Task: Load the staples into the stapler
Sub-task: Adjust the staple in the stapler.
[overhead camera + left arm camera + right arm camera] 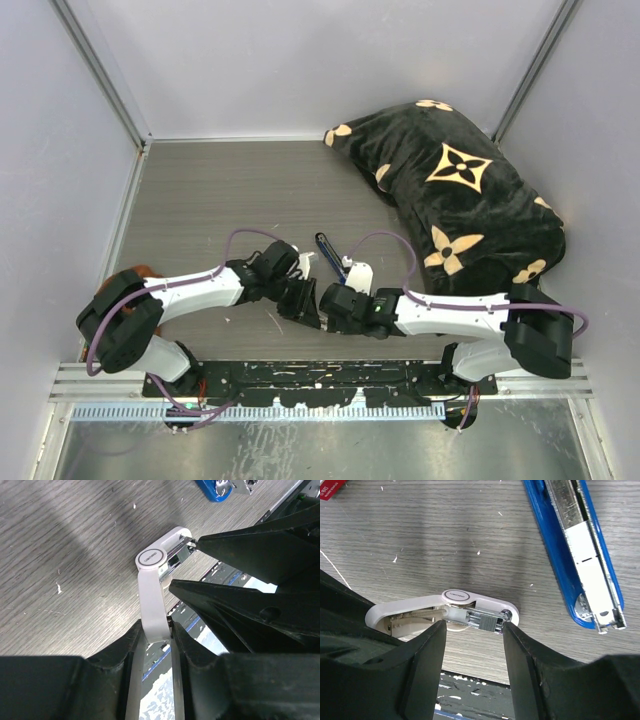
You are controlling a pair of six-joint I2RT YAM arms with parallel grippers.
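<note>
stapler [580, 555] on table [420, 540] — behind oblong piece [455, 596] | cushion [460, 200] at back right

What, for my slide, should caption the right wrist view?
Right gripper brackets a small white oblong hinged piece; slim blue stapler with silver channel lies apart on grey table.

Blue stapler [582, 550] open, silver channel up, silvery staples [487, 621] block nearby

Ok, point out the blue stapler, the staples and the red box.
blue stapler [582, 555]: right wrist view, inner channel.
staples [484, 620]: right wrist view, strip's middle.
red box [329, 487]: right wrist view, visible corner.
</note>
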